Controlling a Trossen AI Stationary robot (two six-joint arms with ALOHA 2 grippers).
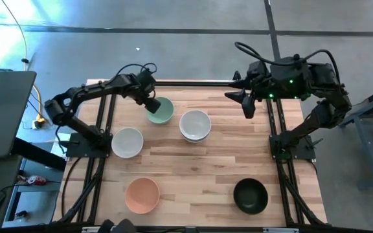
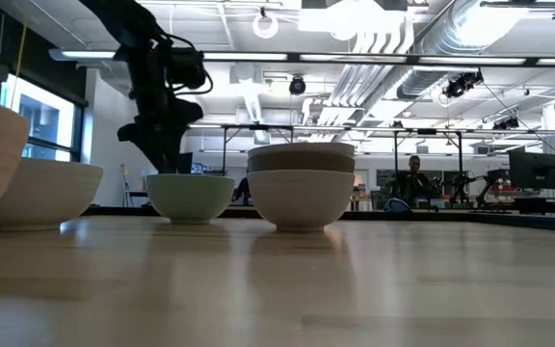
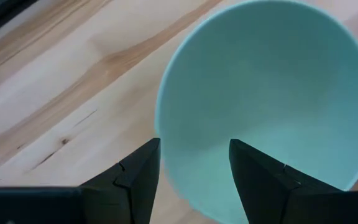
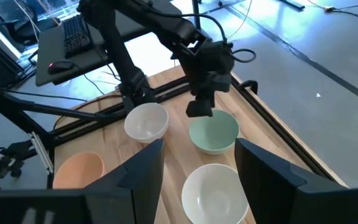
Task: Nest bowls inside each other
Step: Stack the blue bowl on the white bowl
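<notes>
Over the mint bowl (image 1: 160, 110), my left gripper (image 1: 152, 104) hangs with jaws spread astride the near rim.
If I close off-centre the rim could slip and the bowl skid toward the stacked white bowls (image 1: 195, 125) just beside it. Farther right, my right gripper (image 1: 246, 103) waits raised at the back edge, jaws parted, holding nothing.

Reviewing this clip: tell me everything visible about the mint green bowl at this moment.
The mint green bowl is a small, round, matte bowl with a smooth, plain, empty inside. It stands upright on the wooden table near the far edge, apart from the white stack beside it. The left gripper is over its rim, fingers open and straddling the wall, one inside and one outside; contact cannot be made out. It is not nested with any other bowl.
</notes>
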